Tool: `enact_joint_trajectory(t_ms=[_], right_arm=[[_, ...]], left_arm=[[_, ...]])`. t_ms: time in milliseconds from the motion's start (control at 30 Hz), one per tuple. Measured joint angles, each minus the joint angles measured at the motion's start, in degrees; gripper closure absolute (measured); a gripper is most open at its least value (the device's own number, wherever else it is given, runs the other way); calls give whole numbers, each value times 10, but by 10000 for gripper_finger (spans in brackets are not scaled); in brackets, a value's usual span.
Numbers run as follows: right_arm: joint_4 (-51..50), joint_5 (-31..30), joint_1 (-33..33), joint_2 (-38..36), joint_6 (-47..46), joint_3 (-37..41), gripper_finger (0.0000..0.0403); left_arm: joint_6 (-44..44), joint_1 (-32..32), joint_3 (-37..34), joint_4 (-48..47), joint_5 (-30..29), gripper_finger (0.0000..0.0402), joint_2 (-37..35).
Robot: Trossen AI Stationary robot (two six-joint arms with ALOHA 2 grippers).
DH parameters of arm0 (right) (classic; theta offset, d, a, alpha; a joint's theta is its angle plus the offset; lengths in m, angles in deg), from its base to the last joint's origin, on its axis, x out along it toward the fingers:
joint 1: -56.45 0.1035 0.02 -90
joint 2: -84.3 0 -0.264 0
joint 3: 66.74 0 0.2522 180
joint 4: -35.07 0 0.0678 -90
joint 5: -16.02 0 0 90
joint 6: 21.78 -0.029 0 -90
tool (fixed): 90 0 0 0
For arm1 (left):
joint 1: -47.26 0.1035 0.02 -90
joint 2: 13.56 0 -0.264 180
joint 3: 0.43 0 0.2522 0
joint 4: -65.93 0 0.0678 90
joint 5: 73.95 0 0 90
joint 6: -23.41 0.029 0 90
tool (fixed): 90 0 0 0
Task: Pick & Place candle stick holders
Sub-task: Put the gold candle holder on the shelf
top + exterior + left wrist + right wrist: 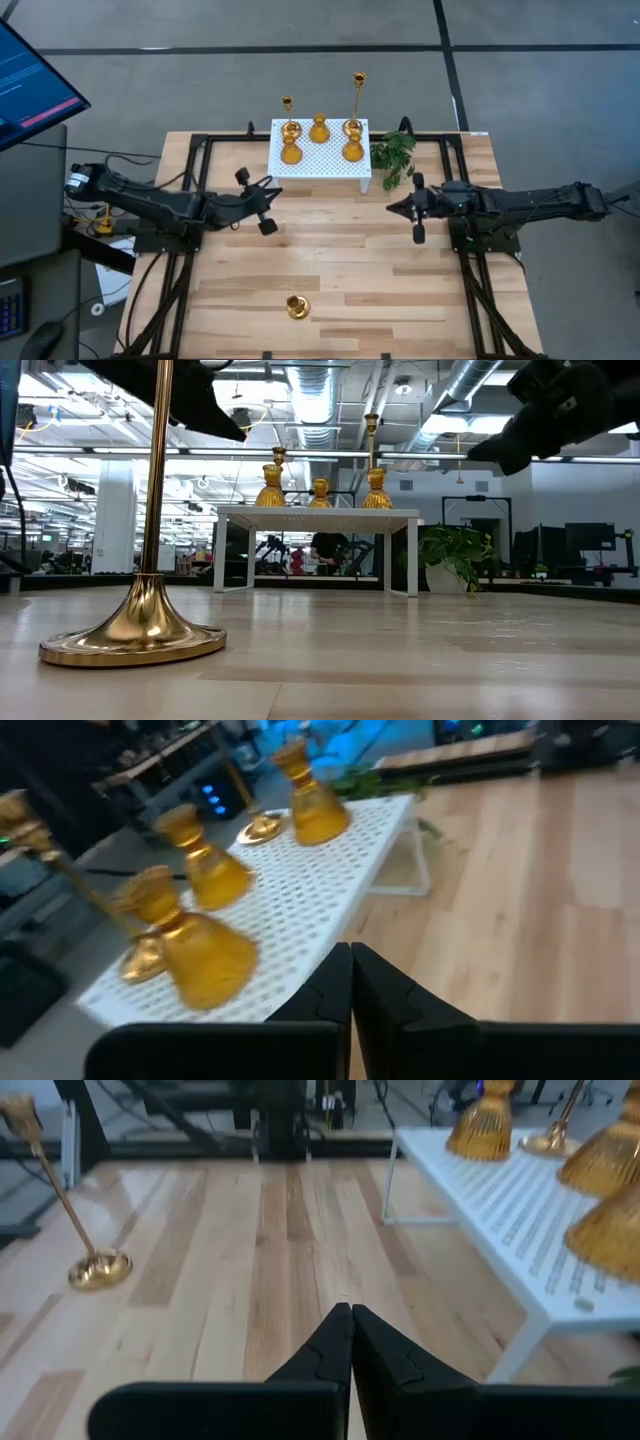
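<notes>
The wooden table [400, 290] carries both dark arms, each reaching in from its own side edge toward the middle. The left pincer [262, 205] hangs above the table just off the near left corner of the white perforated stand [320, 160]; its wrist view shows the two fingers pressed together with nothing between them. The right pincer [417, 210] hovers near the stand's right end, beside the green plant sprig [393, 152], fingers likewise closed together and empty.

The stand sits at the middle of the far edge. Five candle stick holders are on it: squat ones [291, 152] and two tall thin-stemmed ones [358, 95]. A sixth, the lone tall holder [297, 307], stands upright near the middle of the near edge, well apart from both pincers.

The low view alone shows that holder's flared round base [133, 642] and stem up close; the right wrist view shows its whole height, which the overhead view foreshortens.
</notes>
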Motion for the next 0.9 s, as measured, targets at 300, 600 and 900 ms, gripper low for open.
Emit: enact_joint_trajectory(t_ms=[300,600,900], right_arm=[[88,0,0,5,1,0,403],[192,0,0,87,29,0,403],[377,0,0,212,64,0,403]], left_arm=[[79,3,-26,121,169,398,9],[89,2,-25,180,334,397,28],[74,3,-25,173,330,397,59]])
